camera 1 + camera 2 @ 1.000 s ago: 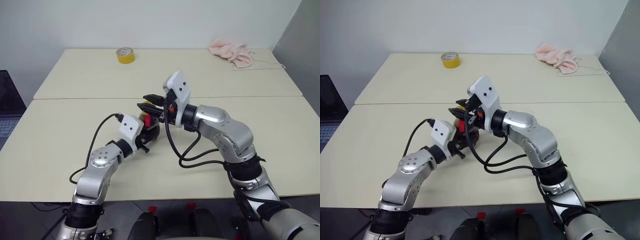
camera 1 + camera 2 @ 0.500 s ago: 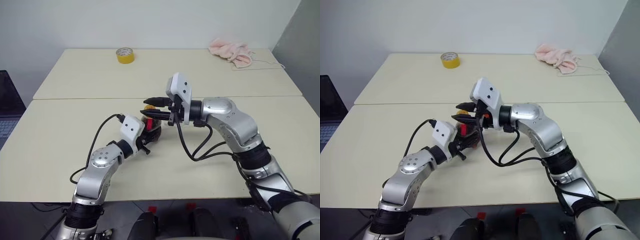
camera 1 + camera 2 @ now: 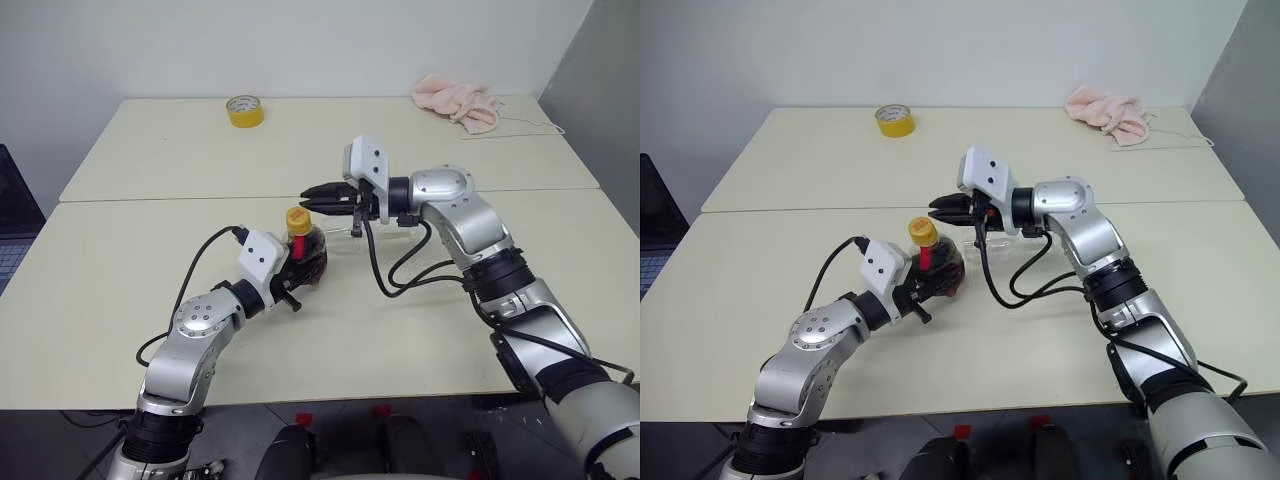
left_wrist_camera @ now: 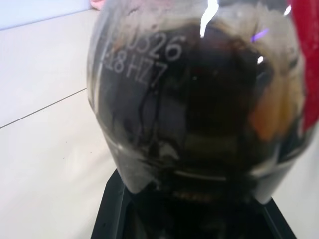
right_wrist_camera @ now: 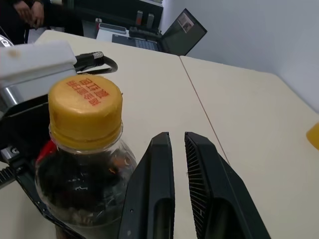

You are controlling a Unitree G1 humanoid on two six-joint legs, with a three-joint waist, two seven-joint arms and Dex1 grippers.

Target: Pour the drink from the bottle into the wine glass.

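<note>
Dark brown, almost black drink (image 4: 209,129) fills the bulbous base of the small squat clear plastic bottle (image 3: 303,252), which stands upright just left of the middle of the left eye view on the near cream table (image 3: 100,280). Its yellow-orange screw cap (image 3: 298,218) is on, and a red label strip (image 3: 296,246) runs down the neck. The left gripper (image 3: 300,272) reaches in from the lower left and its black fingers are closed around the bottle's belly; in the left wrist view the rounded base with a printed code sits right against the finger bases.

The right gripper (image 3: 312,195) comes in level from the right of the frame, a little above and to the right of the cap, apart from it. Its two black fingers (image 5: 154,199) are drawn together with only a thin slit between them and hold nothing; the right wrist view shows them beside the capped bottle.

Behind the right gripper's cables a clear colourless stemmed wine glass (image 3: 348,229) shows faintly near the seam between the two tables, just right of the bottle; how it stands I cannot tell.

On the far table (image 3: 400,140) a roll of yellow tape (image 3: 245,110) lies at the upper left and a crumpled pink cloth (image 3: 457,102) at the upper right. A dark laptop (image 5: 185,31) shows in the distance in the right wrist view.
</note>
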